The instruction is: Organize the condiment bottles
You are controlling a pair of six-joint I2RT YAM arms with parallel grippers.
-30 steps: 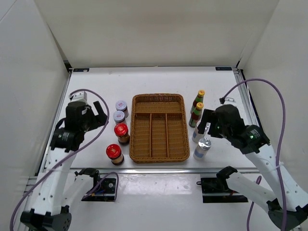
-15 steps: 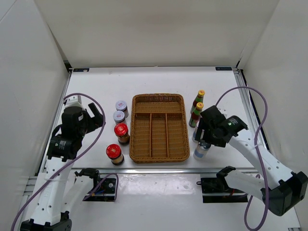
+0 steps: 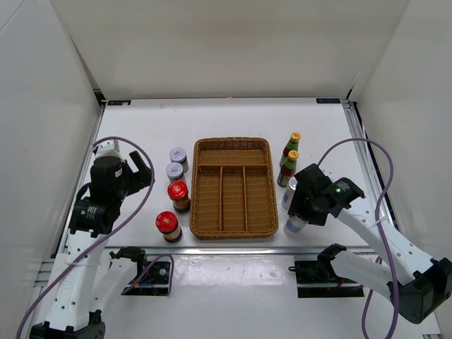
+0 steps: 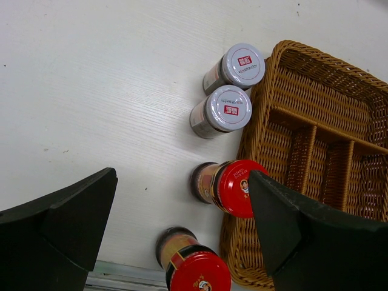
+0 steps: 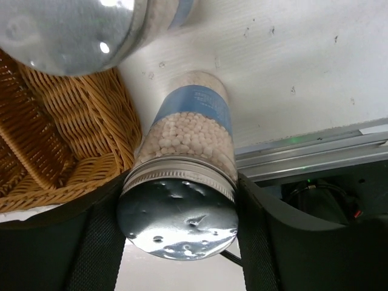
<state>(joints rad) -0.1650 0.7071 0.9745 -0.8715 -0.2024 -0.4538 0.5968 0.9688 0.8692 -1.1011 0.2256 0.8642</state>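
Note:
Two red-lidded brown jars (image 3: 178, 191) (image 3: 167, 222) and two grey-lilac-lidded jars (image 3: 178, 155) (image 3: 174, 170) stand left of the wicker tray (image 3: 233, 140). Two dark green yellow-capped bottles (image 3: 293, 141) (image 3: 289, 161) stand to its right. My right gripper (image 3: 302, 206) is shut on the near silver-topped white-blue cylinder (image 5: 182, 212), which stands upright on the table; its fingers (image 5: 97, 242) press both sides of the lid. The other cylinder (image 5: 66, 30) stands just behind it. My left gripper (image 4: 182, 176) is open and empty over bare table to the left of the jars (image 4: 233, 188).
The tray's compartments (image 4: 315, 157) hold nothing. The table's front metal rail (image 5: 315, 157) runs just beyond the held cylinder. White walls close in the table on three sides.
My right gripper has moved down and toward the near edge and closed round the front cylinder's top. My left arm pulled back slightly a second ago and is still since.

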